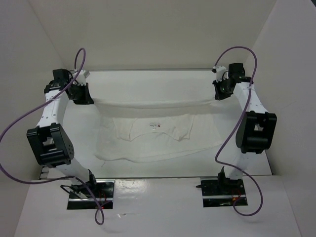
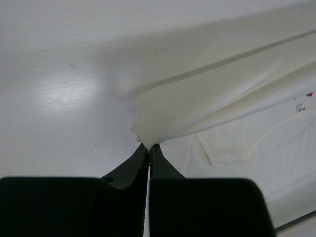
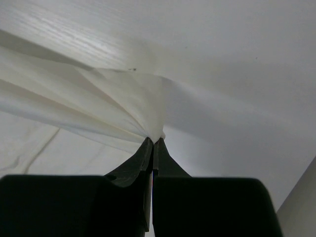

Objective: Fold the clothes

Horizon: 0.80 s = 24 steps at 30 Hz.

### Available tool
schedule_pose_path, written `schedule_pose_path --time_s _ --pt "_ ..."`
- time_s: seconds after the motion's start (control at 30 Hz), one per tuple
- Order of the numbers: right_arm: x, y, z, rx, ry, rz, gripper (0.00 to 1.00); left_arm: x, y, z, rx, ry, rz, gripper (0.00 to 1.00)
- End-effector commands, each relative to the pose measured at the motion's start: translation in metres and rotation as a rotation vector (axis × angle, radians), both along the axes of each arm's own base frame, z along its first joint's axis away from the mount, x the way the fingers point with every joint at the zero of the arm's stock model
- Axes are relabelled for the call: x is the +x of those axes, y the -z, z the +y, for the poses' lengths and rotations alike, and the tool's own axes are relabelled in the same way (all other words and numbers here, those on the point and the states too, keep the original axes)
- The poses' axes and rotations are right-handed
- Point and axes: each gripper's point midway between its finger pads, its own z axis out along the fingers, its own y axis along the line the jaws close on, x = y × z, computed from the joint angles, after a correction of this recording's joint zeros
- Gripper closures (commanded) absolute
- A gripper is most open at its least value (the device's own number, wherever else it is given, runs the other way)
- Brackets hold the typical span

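A white tabletop [image 1: 148,85] sits boxed in by pale walls [image 1: 148,29]. The white clothes [image 1: 153,136] stretch taut along the far edge, the rest draping down onto the middle of the tabletop. The left jaws pinch the fabric near the far-left corner, and the right jaws grip it near the far-right corner.
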Motion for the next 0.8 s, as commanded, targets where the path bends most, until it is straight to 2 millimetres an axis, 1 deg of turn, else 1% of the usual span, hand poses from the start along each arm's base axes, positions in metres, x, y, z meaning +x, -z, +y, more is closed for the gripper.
schedule_pose_path --time_s 0.0,0.03,0.07,0.1,0.13,0.17,0.2,0.23,0.27,0.3,0.33,0.37,0.4,0.43,0.47,0.5,0.53,0.57,0.6,0.63,0.67,0.7,0.73,0.77 --pt "0.052 -0.027 -0.007 -0.059 0.022 -0.151 1.00 0.046 -0.021 0.004 0.055 0.012 -0.115 1.00" --pt "0.062 -0.021 -0.009 -0.066 0.027 -0.143 1.00 0.052 -0.021 -0.001 0.064 0.024 -0.116 1.00" --pt "0.066 -0.017 -0.007 -0.073 0.025 -0.138 1.00 0.062 -0.028 -0.001 0.082 0.023 -0.133 1.00" --pt "0.071 -0.014 -0.007 -0.073 0.025 -0.135 1.00 0.070 -0.018 -0.004 0.077 0.034 -0.113 1.00" --pt "0.079 -0.005 -0.002 -0.071 0.014 -0.122 1.00 0.076 -0.016 -0.008 0.089 0.042 -0.111 1.00" --pt "0.084 0.000 -0.001 -0.083 0.014 -0.119 1.00 0.089 -0.013 -0.004 0.103 0.042 -0.113 1.00" --pt "0.091 0.001 -0.004 -0.094 0.023 -0.125 1.00 0.094 -0.009 -0.009 0.100 0.056 -0.103 1.00" --pt "0.095 0.006 0.000 -0.100 0.017 -0.117 1.00 0.101 -0.008 -0.014 0.100 0.068 -0.105 1.00" --pt "0.100 0.025 0.000 -0.099 0.016 -0.084 1.00 0.111 -0.003 -0.012 0.099 0.069 -0.097 1.00" --pt "0.110 0.021 0.003 -0.100 0.021 -0.101 1.00 0.116 0.000 -0.018 0.096 0.081 -0.088 1.00" --pt "0.116 0.023 0.003 -0.100 0.022 -0.103 1.00 0.122 0.001 -0.024 0.089 0.097 -0.093 1.00" --pt "0.121 0.040 0.003 -0.099 0.020 -0.079 1.00 0.132 0.006 -0.022 0.088 0.098 -0.085 1.00" --pt "0.132 0.032 0.008 -0.092 0.022 -0.105 1.00 0.135 0.009 -0.022 0.086 0.098 -0.078 1.00" --pt "0.137 0.035 0.008 -0.092 0.022 -0.108 1.00 0.140 0.011 -0.026 0.080 0.101 -0.077 1.00" --pt "0.141 0.052 0.006 -0.093 0.036 -0.076 1.00 0.148 0.016 -0.025 0.079 0.101 -0.071 1.00" --pt "0.153 0.042 0.006 -0.093 0.037 -0.110 1.00 0.152 0.018 -0.026 0.072 0.106 -0.072 1.00" --pt "0.157 0.044 0.006 -0.093 0.037 -0.109 1.00 0.155 0.028 -0.027 0.062 0.099 -0.048 1.00" --pt "0.168 0.050 0.004 -0.102 0.044 -0.104 1.00 0.161 0.024 -0.026 0.065 0.099 -0.066 1.00" --pt "0.173 0.051 0.004 -0.095 0.052 -0.104 1.00 0.163 0.027 -0.025 0.063 0.099 -0.059 1.00" --pt "0.178 0.052 0.004 -0.095 0.052 -0.105 1.00 0.167 0.035 -0.025 0.055 0.091 -0.046 0.99" --pt "0.183 0.053 0.004 -0.086 0.064 -0.106 1.00 0.168 0.037 -0.025 0.054 0.091 -0.039 0.97" --pt "0.194 0.053 0.005 -0.079 0.073 -0.116 0.98 0.174 0.031 -0.024 0.058 0.091 -0.060 0.97" --pt "0.199 0.053 0.007 -0.053 0.087 -0.118 0.97 0.176 0.038 -0.024 0.049 0.085 -0.042 0.95" --pt "0.217 0.019 0.001 -0.043 0.110 -0.207 0.97 0.179 0.039 -0.018 0.050 0.074 -0.045 0.93"
